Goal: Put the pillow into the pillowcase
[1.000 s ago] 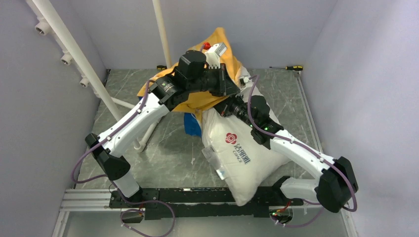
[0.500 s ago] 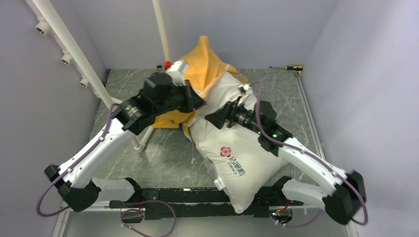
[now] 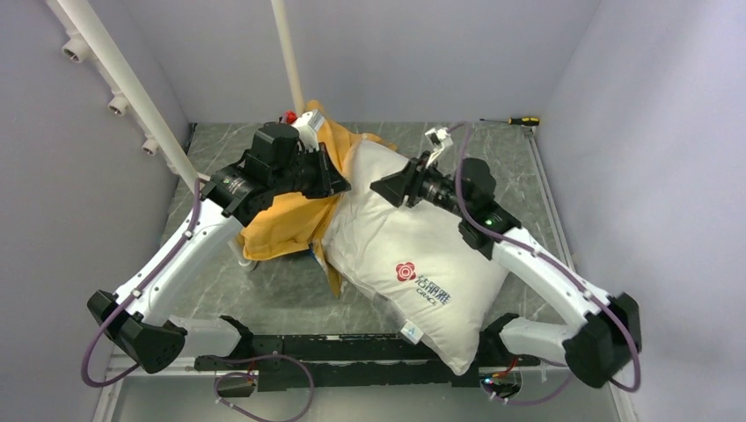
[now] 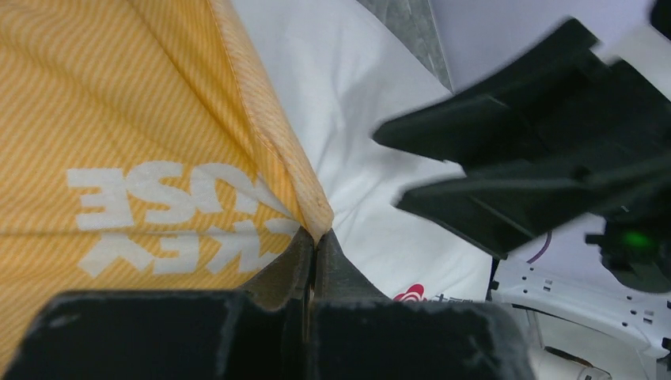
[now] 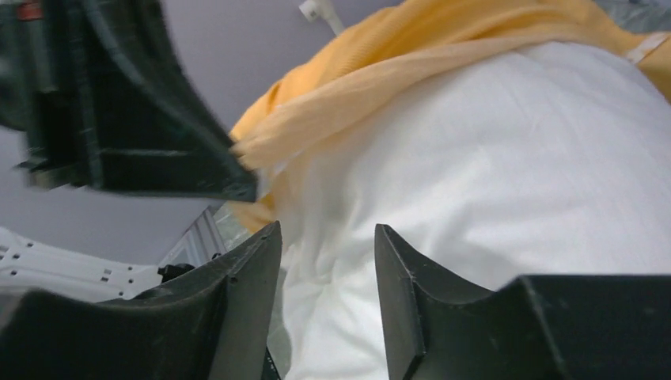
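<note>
The plump white pillow (image 3: 413, 255), with its red logo facing up, lies slanted across the table's middle, its near corner over the front rail. The yellow-orange pillowcase (image 3: 281, 220) is bunched at the pillow's left and wraps a little round its far end. My left gripper (image 3: 339, 182) is shut on the pillowcase's hem; the left wrist view has the hem corner (image 4: 316, 214) pinched at the gripper (image 4: 315, 237). My right gripper (image 3: 380, 187) hovers open just over the pillow's far end; in the right wrist view this gripper (image 5: 328, 231) has only the white pillow (image 5: 490, 174) behind the gap.
A slanted white pipe frame (image 3: 132, 88) stands at the left and a white pole (image 3: 288, 53) at the back. A yellow-handled screwdriver (image 3: 519, 120) lies by the back right wall. Grey walls close in on three sides; a black rail (image 3: 308, 352) runs along the near edge.
My right gripper has opened and let go of the pillow. My left arm swung down and left, pulling the pillowcase lower. The pillow has settled flatter and further left.
</note>
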Controlling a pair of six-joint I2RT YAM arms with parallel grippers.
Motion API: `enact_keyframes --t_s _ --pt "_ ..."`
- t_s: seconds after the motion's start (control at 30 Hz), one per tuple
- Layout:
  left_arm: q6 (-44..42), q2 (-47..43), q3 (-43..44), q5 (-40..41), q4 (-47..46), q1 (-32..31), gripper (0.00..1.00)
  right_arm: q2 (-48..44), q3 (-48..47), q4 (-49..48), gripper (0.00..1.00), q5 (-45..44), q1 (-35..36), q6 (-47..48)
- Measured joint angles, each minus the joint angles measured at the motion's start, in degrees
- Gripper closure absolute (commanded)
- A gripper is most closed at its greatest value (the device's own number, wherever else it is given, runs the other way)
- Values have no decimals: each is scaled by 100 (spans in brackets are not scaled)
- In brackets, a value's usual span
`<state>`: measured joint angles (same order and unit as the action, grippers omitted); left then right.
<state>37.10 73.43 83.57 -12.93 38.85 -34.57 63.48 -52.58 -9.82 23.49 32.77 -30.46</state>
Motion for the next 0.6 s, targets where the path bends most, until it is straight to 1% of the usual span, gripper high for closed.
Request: enact_keyframes --t_s 0.17,0.23,0.33,0.47,0.5,0.57,0.6 --pt "11 -105 -175 -83 -57 9 100 1152 -350 -577 63 306 -162 -321" --pt "22 -197 -319 -107 -111 11 100 1633 -612 -798 65 472 -177 -396" --pt "24 -319 -511 -125 -133 13 100 2308 -953 -1095 67 688 -125 -479" --pt "28 -402 -745 -201 -267 33 99 3008 -894 -1429 65 763 103 -634" --pt "26 -420 -844 -232 -313 39 92 3123 -876 -1491 61 793 146 -673" --pt "4 -415 -1008 -275 -282 42 57 3283 -817 -1631 47 890 214 -756" --pt "-48 -380 -1012 -295 -208 42 42 3272 -758 -1652 41 920 227 -767"
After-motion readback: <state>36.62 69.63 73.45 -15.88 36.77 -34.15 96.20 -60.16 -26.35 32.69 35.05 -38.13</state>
